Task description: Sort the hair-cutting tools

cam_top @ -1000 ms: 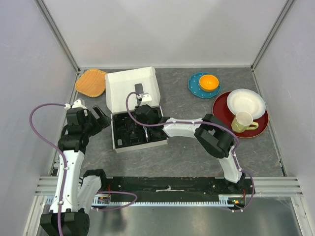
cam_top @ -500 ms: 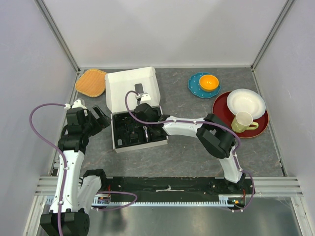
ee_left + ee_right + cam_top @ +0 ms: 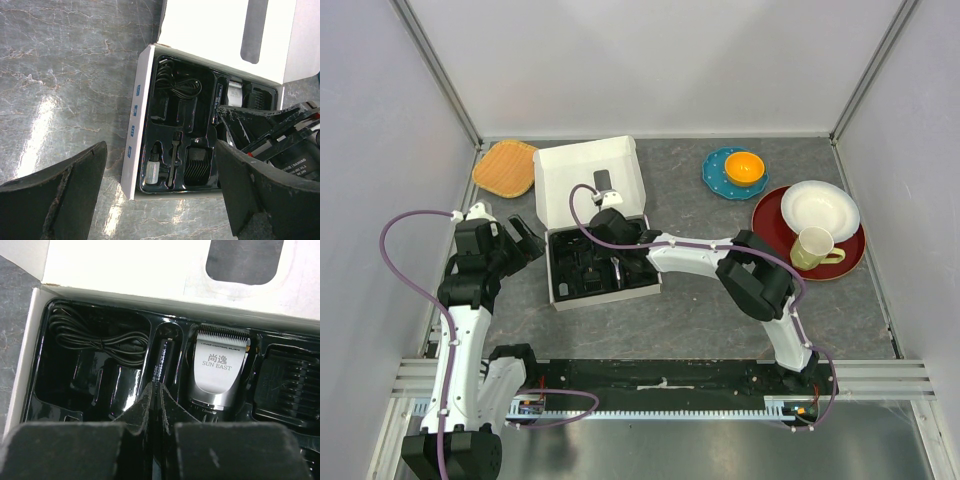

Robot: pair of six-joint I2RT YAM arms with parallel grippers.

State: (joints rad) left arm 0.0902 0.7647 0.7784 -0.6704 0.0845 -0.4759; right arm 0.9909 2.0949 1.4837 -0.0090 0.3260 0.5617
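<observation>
The white box [image 3: 588,180] lies open with its black tray [image 3: 570,290] at centre left. In the right wrist view the tray holds the black-and-silver clipper [image 3: 220,370], a coiled black cable [image 3: 100,342], a black comb guard [image 3: 290,385] and a slim black cylinder [image 3: 164,360]. My right gripper [image 3: 158,390] is shut, its tips right over that cylinder; I cannot tell if they touch it. The left wrist view shows the thin brush [image 3: 175,160], a comb guard [image 3: 199,162], the cable [image 3: 177,85] and a small bottle [image 3: 153,170]. My left gripper [image 3: 159,150] is open and empty, left of the box [image 3: 525,238].
An orange mat [image 3: 506,167] lies at the back left. A blue plate [image 3: 718,178] with an orange bowl [image 3: 744,167] sits at the back right. A red plate [image 3: 770,235] carries a white bowl [image 3: 818,208] and a cup [image 3: 812,247].
My right gripper has shifted a little to the left over the tray. The left arm has not moved.
</observation>
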